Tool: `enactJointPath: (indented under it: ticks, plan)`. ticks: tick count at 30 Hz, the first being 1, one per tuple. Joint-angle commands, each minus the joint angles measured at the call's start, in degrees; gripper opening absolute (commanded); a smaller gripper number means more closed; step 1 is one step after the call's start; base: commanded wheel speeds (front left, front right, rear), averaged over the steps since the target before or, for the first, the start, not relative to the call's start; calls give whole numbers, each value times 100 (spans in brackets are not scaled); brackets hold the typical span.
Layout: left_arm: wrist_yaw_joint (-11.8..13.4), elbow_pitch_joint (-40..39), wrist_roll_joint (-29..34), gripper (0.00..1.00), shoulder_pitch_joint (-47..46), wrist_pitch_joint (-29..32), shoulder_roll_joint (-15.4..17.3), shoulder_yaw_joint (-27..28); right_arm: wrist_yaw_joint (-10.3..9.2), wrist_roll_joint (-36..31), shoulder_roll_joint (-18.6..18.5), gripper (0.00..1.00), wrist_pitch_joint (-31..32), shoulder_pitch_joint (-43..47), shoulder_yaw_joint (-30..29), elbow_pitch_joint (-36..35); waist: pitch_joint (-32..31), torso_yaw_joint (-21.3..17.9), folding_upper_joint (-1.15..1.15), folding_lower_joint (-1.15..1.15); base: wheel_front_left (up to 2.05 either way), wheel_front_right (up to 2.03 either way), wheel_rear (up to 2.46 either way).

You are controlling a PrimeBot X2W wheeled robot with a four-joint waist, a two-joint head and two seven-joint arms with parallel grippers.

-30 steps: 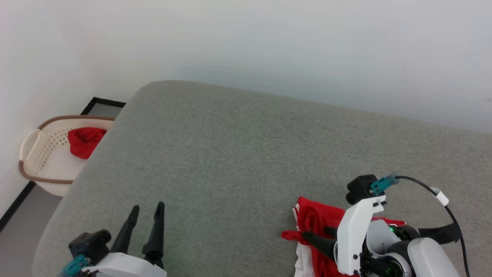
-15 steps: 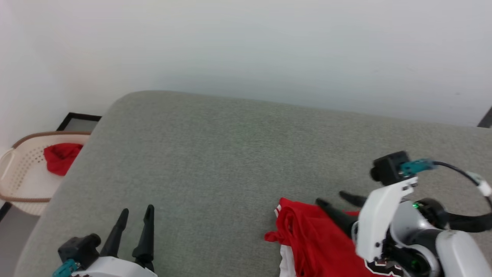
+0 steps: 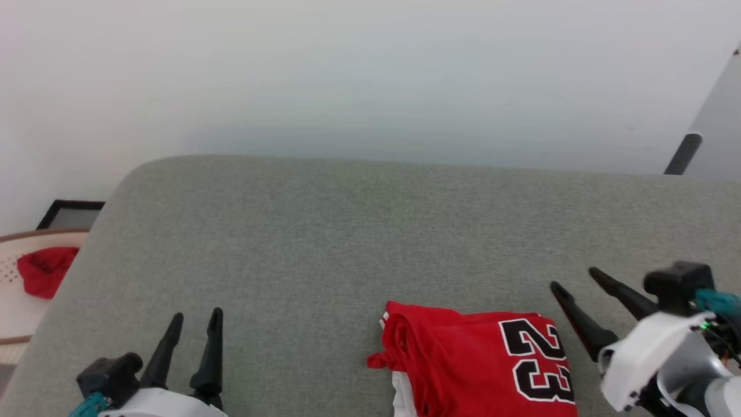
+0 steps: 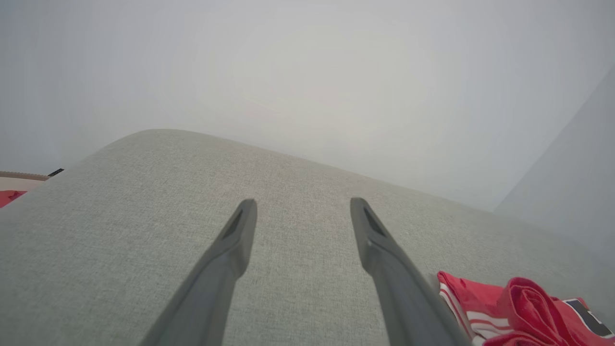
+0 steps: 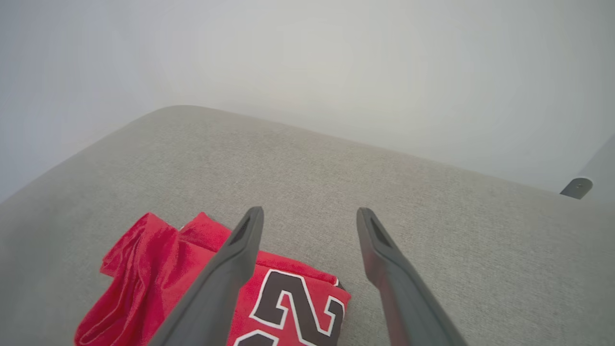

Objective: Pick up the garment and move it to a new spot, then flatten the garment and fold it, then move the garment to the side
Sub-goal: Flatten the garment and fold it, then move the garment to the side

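Folded jersey (image 3: 480, 365) on cushion (image 3: 324, 231), number up; right gripper (image 3: 572, 277) spread, empty, just beside it; left gripper (image 3: 196, 313) spread, empty, well apart. Likely retreat step: lift clear, avoid snagging fold.

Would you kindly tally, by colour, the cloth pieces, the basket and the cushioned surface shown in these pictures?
Red: 2, the jersey and the small cloth
Cream: 1, the basket
Grey: 1, the cushioned surface
Total: 4
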Motion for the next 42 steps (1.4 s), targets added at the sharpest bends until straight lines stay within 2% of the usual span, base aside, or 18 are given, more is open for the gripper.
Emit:
enactJointPath:
  ticks: [1,2,9,17,23,32,42]
  plan:
    - [2,-25,22,100,71,4,22,50,-2,-50,-130,100,-376,102,42,92,-44,-96,0,0,0,0,0]
    - [2,-25,22,100,71,4,22,50,-2,-50,-130,100,-376,102,42,92,-44,-96,0,0,0,0,0]
    - [1,-94,67,100,180,5,55,97,-2,-242,-276,100,-1631,431,-167,619,-105,-211,0,0,0,0,0]
    - [1,-190,98,100,330,5,45,243,-2,-249,-162,100,-2191,831,-584,1129,-217,-197,0,0,0,0,0]
    - [1,-248,116,100,456,4,24,413,-2,-378,-44,100,-2320,1097,-849,1203,-289,-152,0,0,0,0,0]
    - [1,-263,153,100,503,5,8,388,-2,-454,48,100,-2380,1189,-917,1220,-318,-110,0,0,0,0,0]
    - [1,-248,147,100,420,5,65,293,-2,-390,45,100,-2074,1062,-609,1188,-275,72,0,0,0,0,0]
